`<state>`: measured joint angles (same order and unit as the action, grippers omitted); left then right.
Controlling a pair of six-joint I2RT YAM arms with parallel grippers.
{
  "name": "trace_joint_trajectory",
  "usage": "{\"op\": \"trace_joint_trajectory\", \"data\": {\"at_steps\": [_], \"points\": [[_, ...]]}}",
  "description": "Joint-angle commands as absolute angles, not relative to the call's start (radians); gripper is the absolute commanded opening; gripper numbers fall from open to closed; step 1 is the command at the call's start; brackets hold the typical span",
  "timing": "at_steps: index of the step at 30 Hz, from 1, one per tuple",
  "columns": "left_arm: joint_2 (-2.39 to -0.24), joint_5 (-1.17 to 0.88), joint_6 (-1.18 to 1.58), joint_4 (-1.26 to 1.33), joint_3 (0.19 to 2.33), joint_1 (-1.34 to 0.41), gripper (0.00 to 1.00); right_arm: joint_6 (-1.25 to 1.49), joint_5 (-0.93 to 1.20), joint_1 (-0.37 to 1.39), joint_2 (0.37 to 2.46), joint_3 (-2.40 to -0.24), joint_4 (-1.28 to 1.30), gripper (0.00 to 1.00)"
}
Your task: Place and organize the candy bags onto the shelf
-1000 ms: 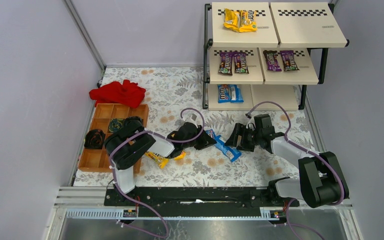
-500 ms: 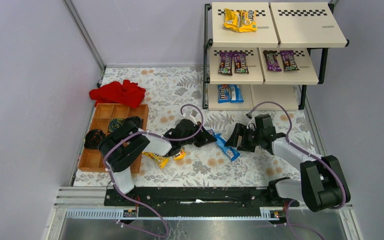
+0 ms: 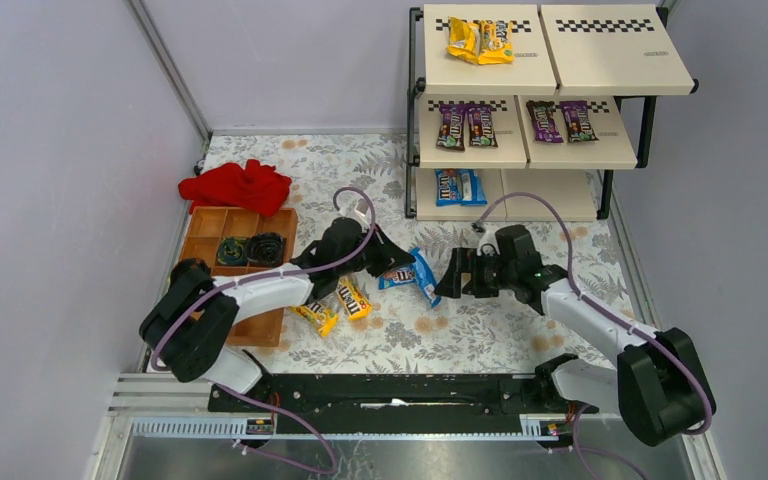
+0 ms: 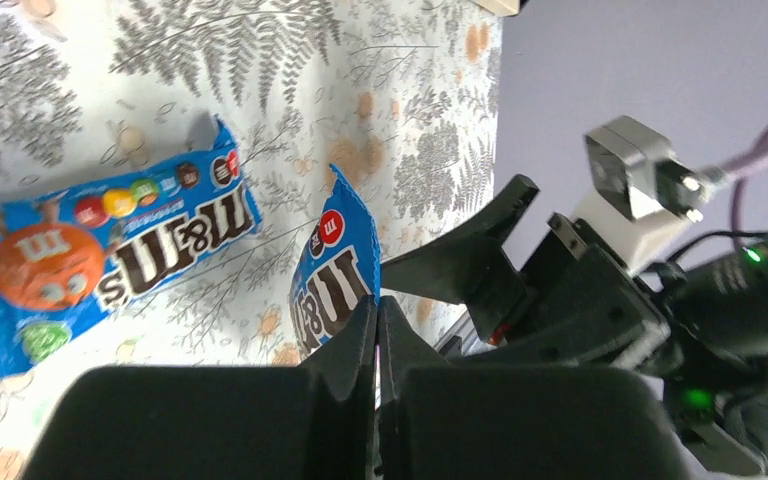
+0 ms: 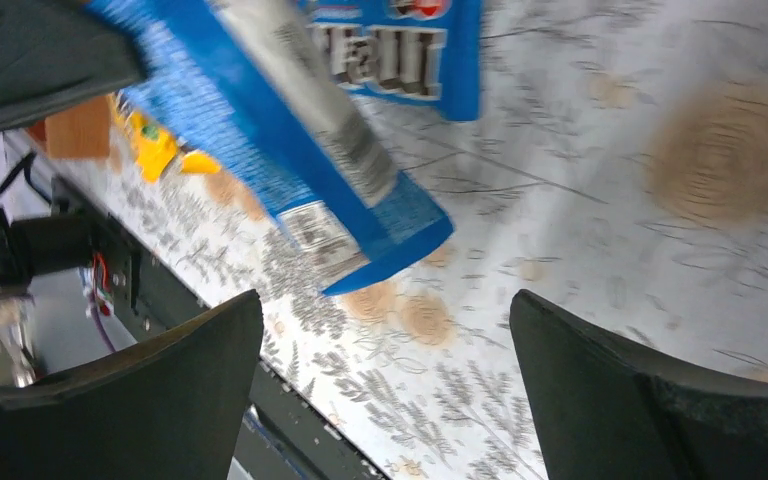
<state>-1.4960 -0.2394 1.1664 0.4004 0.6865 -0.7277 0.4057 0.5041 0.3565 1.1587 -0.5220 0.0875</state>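
My left gripper (image 3: 402, 264) is shut on the edge of a blue candy bag (image 3: 424, 276) and holds it on edge above the cloth; the left wrist view shows the jaws (image 4: 377, 306) pinching this bag (image 4: 335, 272). A second blue bag (image 3: 395, 279) lies flat beside it (image 4: 100, 252). My right gripper (image 3: 449, 276) is open and empty, close to the right of the held bag (image 5: 290, 150). Two yellow bags (image 3: 353, 297) (image 3: 315, 318) lie near the left arm. The shelf (image 3: 600, 60) holds yellow bags (image 3: 480, 40) on top, purple-brown bags (image 3: 465, 125) in the middle and blue bags (image 3: 458, 186) at the bottom.
A brown wooden tray (image 3: 200, 310) with dark round items (image 3: 250, 247) stands at the left. A red cloth (image 3: 235, 185) lies behind it. The black base rail (image 3: 390, 392) runs along the near edge. Grey walls close in both sides.
My left arm has stretched out and carried the blue bag up and away from the base, uncovering the yellow bags. My right gripper has shifted left toward the held bag, still open.
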Motion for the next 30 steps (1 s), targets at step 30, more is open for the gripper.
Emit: {"op": "trace_joint_trajectory", "data": {"at_steps": [30], "points": [[-1.132,-0.42,1.408,-0.127,0.752,-0.47,0.0,-0.116,-0.694,1.274,1.355,-0.762,-0.228,0.71]]}}
